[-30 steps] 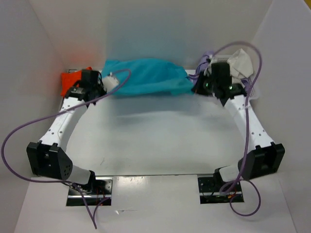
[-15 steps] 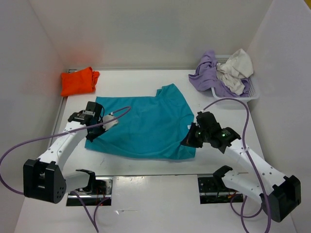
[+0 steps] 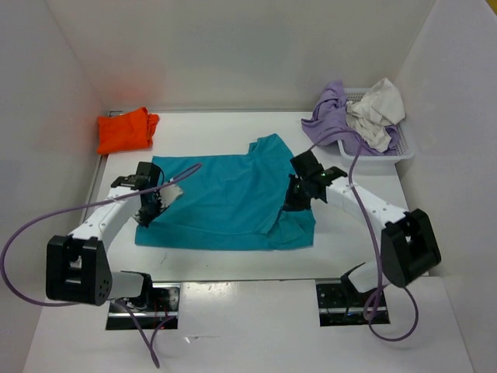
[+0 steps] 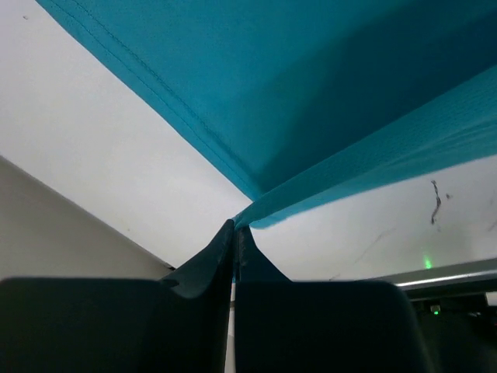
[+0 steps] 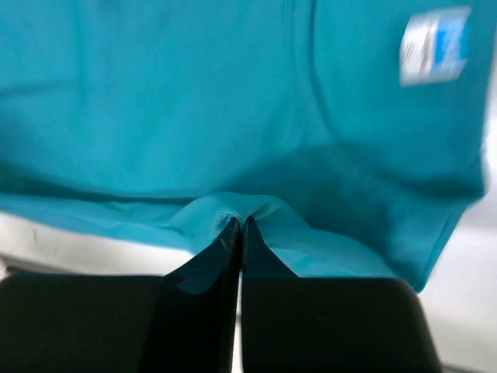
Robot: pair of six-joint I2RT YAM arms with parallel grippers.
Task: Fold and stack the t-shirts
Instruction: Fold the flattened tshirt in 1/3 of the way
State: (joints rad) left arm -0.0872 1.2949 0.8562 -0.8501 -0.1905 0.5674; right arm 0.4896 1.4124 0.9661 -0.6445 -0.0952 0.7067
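Observation:
A teal-blue t-shirt lies spread on the white table, with its right side doubled over near the front right corner. My left gripper is shut on its left edge; the left wrist view shows the teal-blue t-shirt pinched in the left gripper and stretched away from it. My right gripper is shut on a fold of the right side, and the right wrist view has the bunched teal-blue t-shirt between the right gripper's tips. An orange t-shirt sits folded at the back left. Lavender and off-white t-shirts lie in the basket.
A white mesh basket stands at the back right corner, with the two shirts spilling over its rim. White walls enclose the table on three sides. Purple cables loop from both arms over the table.
Both grippers pulled the teal-blue t-shirt from the back of the table toward the front and laid it flat. The right gripper has since moved back inward over the shirt's right side.

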